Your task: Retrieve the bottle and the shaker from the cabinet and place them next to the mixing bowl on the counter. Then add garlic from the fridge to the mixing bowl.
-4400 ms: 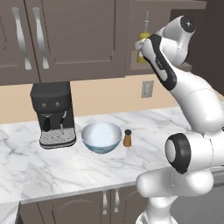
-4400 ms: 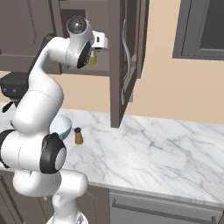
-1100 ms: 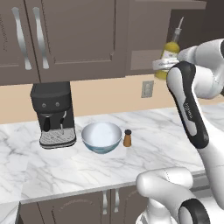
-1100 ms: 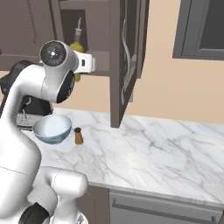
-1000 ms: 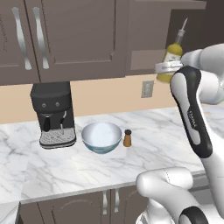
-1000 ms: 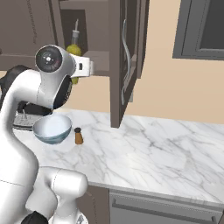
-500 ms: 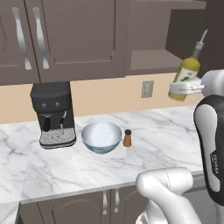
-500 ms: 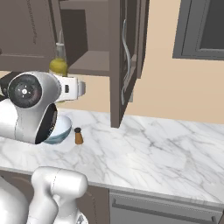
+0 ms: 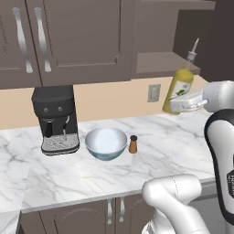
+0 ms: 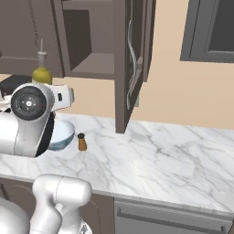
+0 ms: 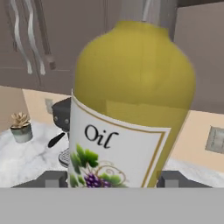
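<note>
1 bottle (image 9: pixel 181 88) in claw (image 9: pixel 179 103) | 1 shaker (image 9: pixel 133 144) | 1 mixing bowl (image 9: pixel 106 143)

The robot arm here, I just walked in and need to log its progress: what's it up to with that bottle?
The gripper is shut on the bottle of yellow oil, holding it tilted in the air above the counter, below the open cabinet. The shaker already stands on the counter beside the mixing bowl, near the coffee machine. The bottle has not yet been set down.
</note>
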